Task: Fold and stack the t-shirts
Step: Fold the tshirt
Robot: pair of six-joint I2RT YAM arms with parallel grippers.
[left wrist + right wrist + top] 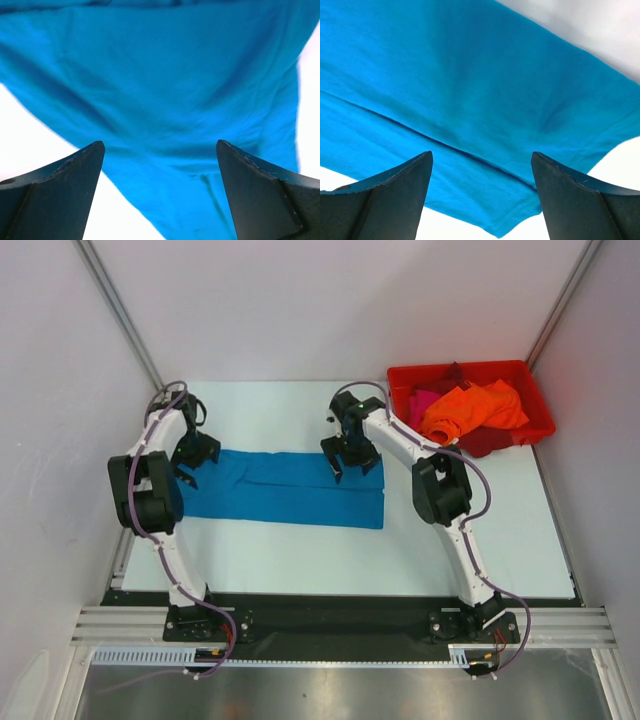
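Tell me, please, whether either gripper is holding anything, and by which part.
Nothing is held. The left gripper and the right gripper are both open over the flat teal-blue t-shirt, with cloth showing unpinched between their fingers.

The teal-blue cloth t-shirt (285, 492) lies across the middle of the pale table (400, 560), the left gripper (190, 474) over its left end, the right gripper (352, 470) over its right part. At the far right stands the red plastic bin (541, 426), holding the orange cloth shirt (475, 410).
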